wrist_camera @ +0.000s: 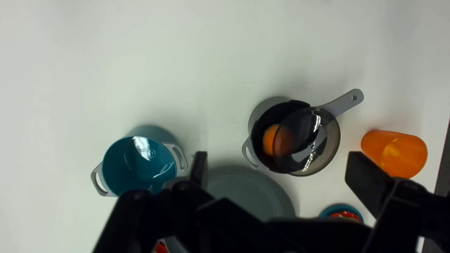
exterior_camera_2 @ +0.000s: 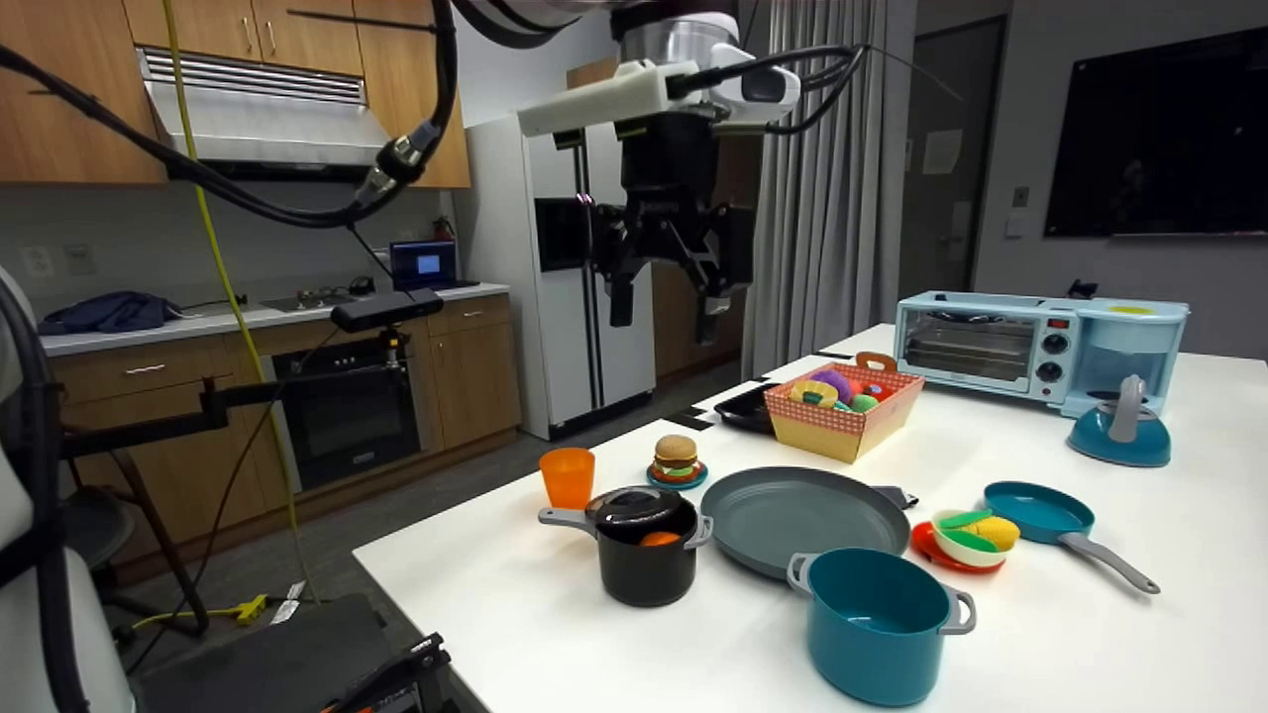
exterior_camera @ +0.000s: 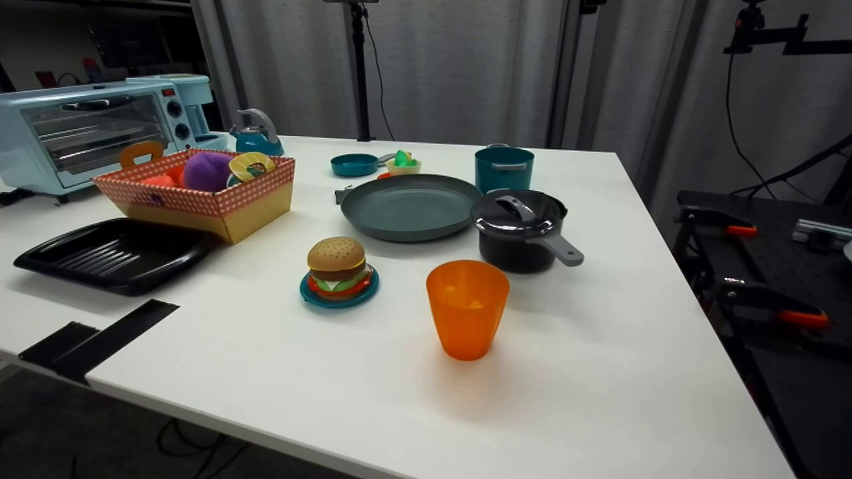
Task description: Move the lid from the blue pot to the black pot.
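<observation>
The dark see-through lid (exterior_camera: 500, 218) with a grey grip lies off-centre on the black pot (exterior_camera: 516, 256). In the wrist view the lid (wrist_camera: 327, 151) overhangs the black pot (wrist_camera: 279, 114) on its long-handle side, leaving part of the opening uncovered. An orange round thing (wrist_camera: 270, 140) shows inside. In an exterior view the lid (exterior_camera_2: 634, 506) also sits toward the long handle of the black pot (exterior_camera_2: 649, 572). The blue pot (exterior_camera_2: 874, 644) stands uncovered, with nothing seen in it; it also shows in the wrist view (wrist_camera: 151, 133). My gripper (exterior_camera_2: 664, 314) is open and empty, high above the table.
The orange cup (exterior_camera: 467, 309) stands near the black pot. The large grey plate (exterior_camera_2: 792, 520) lies between the pots. A toy burger (exterior_camera: 337, 266), black tray (exterior_camera: 113, 256), toy basket (exterior_camera_2: 847, 421), teal pan (exterior_camera_2: 1040, 510) and small bowl (exterior_camera_2: 966, 543) are also on the table.
</observation>
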You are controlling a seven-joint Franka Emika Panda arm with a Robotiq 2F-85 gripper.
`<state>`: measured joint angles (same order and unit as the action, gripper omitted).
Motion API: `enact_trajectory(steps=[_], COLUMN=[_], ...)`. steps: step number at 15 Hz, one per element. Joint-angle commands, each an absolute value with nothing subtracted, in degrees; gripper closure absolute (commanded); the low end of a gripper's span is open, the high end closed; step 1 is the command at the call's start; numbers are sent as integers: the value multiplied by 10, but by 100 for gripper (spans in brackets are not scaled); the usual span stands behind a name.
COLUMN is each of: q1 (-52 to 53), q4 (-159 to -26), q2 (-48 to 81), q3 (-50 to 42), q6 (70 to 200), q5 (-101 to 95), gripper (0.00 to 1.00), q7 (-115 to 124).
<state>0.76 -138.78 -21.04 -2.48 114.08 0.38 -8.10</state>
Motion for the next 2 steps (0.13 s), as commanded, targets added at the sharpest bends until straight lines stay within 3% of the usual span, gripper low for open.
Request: enact_trajectory(steps=[1,2], q1=[6,6], q4=[-1387,-1387], q2=[-210,-210], q3=[-23,-23], q6=[1140,1140], q5=[4,4], gripper=[0,0], q7=[-81,-81])
